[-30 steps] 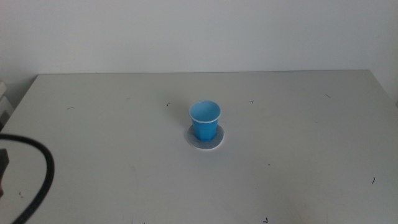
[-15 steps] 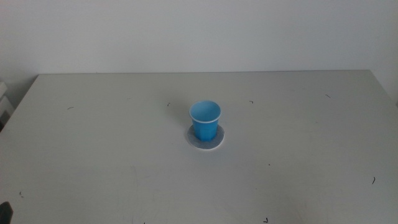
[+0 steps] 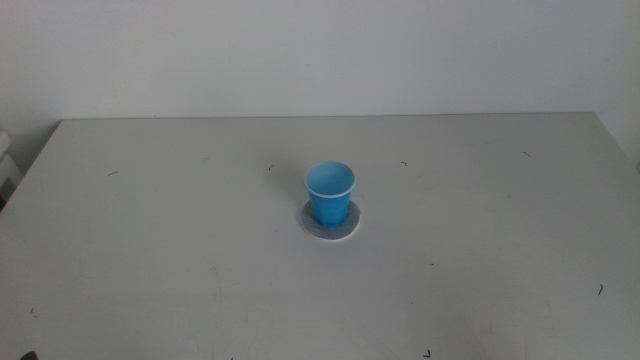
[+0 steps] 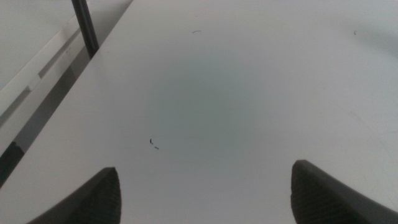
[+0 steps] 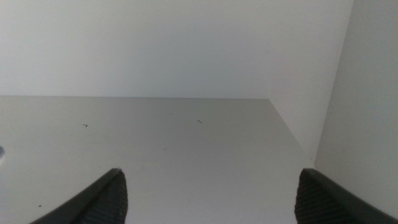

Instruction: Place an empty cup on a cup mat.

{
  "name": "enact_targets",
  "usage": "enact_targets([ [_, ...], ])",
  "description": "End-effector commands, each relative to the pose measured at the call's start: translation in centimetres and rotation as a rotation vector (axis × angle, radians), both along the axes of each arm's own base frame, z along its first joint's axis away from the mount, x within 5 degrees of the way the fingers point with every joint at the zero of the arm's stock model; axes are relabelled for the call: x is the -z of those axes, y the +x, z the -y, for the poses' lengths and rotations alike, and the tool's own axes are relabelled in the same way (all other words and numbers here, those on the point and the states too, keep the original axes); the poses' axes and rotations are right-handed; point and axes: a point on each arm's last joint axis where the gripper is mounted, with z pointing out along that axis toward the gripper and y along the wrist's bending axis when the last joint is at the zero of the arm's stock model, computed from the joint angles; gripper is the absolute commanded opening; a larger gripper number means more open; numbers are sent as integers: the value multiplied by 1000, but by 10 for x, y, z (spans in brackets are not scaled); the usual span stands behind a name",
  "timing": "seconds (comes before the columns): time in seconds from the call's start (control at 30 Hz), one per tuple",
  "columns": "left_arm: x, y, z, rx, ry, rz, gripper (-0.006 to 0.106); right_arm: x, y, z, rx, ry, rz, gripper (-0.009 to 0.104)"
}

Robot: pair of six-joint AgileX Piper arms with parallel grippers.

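One cup point(image 3: 329, 193) and one cup mat point(image 3: 329, 223) are seen near the centre in the middle view, the cup standing upright on the mat with the mat's pale edge showing around its base, on the grey table point(image 3: 480, 230) — no arm is seen in that view. The left gripper point(image 4: 205, 193) is shown in its wrist view with both jaws spread wide over bare table near an edge, nothing held or touched. The right gripper point(image 5: 211, 193) is likewise spread wide and empty — bare table and a white wall point(image 5: 174, 43) lie ahead of it.
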Motion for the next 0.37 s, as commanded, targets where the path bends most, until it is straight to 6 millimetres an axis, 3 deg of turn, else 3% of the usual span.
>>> enact_targets([
  [0.0, -11, 1, 1, 7, -14, 99, 105, -12, -2, 0, -4, -23, 108, 94],
  [0.33, -6, 3, 2, 14, -9, 121, 105, -12, -2, 0, -4, -23, 108, 94],
])
